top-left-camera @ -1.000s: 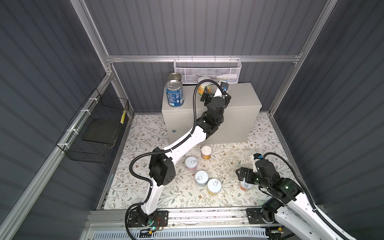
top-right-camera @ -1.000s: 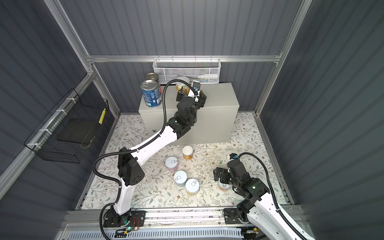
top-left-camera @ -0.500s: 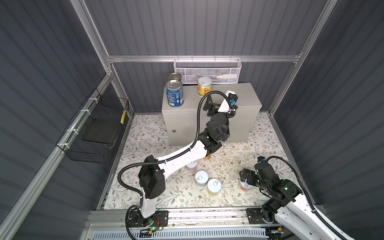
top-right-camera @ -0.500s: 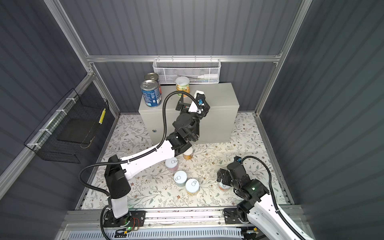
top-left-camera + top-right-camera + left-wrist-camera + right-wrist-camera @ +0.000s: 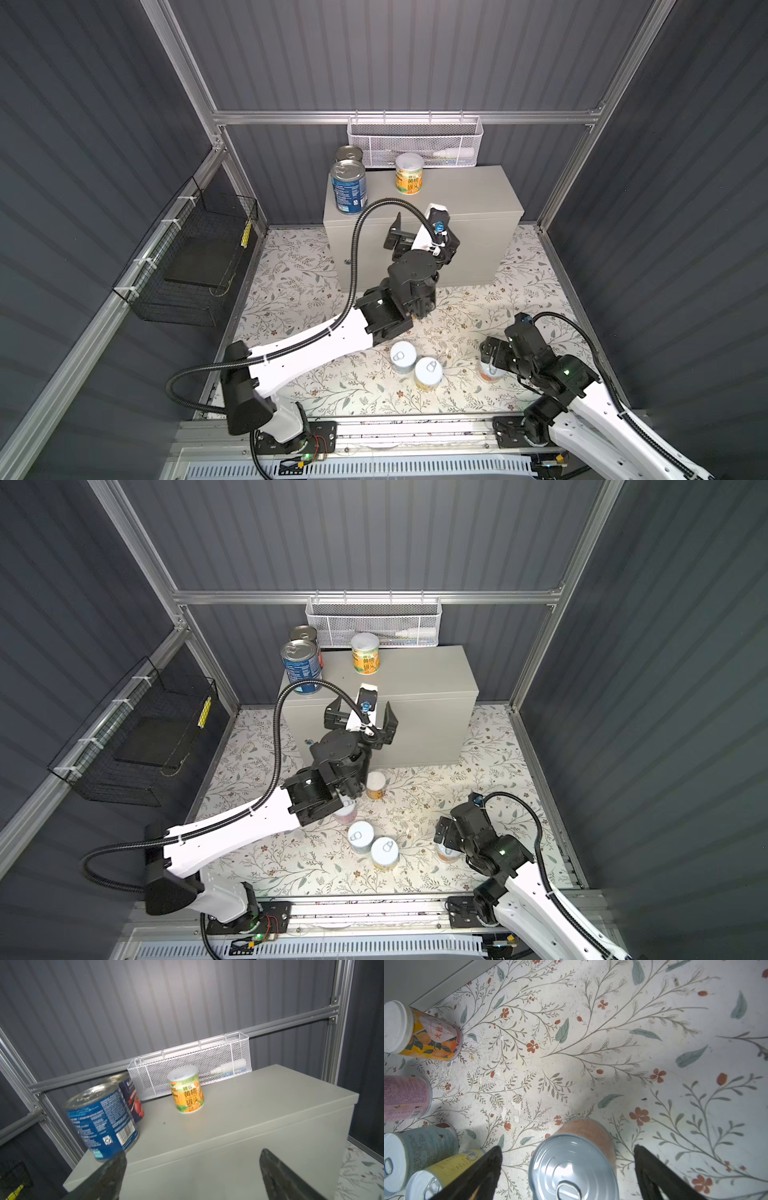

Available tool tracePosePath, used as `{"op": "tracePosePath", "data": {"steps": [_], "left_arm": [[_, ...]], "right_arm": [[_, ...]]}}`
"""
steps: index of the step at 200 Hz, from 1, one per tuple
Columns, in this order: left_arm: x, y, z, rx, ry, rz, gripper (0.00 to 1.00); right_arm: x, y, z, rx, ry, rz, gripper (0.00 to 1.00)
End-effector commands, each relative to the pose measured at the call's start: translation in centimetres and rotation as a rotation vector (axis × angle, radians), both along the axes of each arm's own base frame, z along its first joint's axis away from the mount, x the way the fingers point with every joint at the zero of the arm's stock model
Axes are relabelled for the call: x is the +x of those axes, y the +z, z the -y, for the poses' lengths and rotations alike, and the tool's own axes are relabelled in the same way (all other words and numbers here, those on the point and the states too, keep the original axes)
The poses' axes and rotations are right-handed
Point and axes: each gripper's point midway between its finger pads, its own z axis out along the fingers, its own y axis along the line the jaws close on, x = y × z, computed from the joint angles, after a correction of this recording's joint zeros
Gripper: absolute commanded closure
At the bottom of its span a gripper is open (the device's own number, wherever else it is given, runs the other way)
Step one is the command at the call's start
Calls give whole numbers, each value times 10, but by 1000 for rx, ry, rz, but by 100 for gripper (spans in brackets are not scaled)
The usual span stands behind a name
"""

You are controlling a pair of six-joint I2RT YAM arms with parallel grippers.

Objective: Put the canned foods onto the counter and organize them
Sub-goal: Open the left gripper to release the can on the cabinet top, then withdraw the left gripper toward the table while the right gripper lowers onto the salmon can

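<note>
On the beige counter (image 5: 457, 195) stand two blue-labelled cans (image 5: 348, 193) (image 5: 348, 153) at its left end and a yellow-orange can (image 5: 409, 173) near the back. My left gripper (image 5: 360, 712) hangs open and empty in front of the counter (image 5: 249, 1105), away from the cans. On the floral floor, my right gripper (image 5: 566, 1148) is open, its fingers either side of a pinkish-orange can (image 5: 575, 1163) without touching it. An orange can (image 5: 376, 785), a pink can (image 5: 404, 1098), a pale can (image 5: 403, 357) and a yellow can (image 5: 428, 374) also stand on the floor.
A white mesh basket (image 5: 413, 141) hangs on the back rail just behind the counter. A black wire basket (image 5: 195, 257) is fixed to the left wall. The left arm's forearm stretches over the pink can. Aluminium frame posts border the floor.
My left gripper has drawn back off the counter top to a place in front of it, leaving the yellow-orange can standing there. My right gripper stays open over the pinkish-orange can.
</note>
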Motion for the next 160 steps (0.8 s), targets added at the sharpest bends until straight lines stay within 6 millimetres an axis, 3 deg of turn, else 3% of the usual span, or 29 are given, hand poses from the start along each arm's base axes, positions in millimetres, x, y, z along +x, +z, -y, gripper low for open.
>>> {"op": "tracePosePath", "data": {"steps": [1, 60, 98, 160], "left_arm": [[-14, -42, -11, -29, -82, -141, 0], [-31, -99, -57, 34, -33, -234, 0], [-38, -129, -64, 65, -46, -283, 0], [-40, -170, -62, 143, -56, -351, 0]], "right_arm": [[-2, 4, 5, -15, -27, -8, 1], [-5, -8, 4, -87, -22, -86, 1], [-12, -13, 0, -97, -23, -125, 3], [-28, -30, -5, -76, -36, -167, 13]]}}
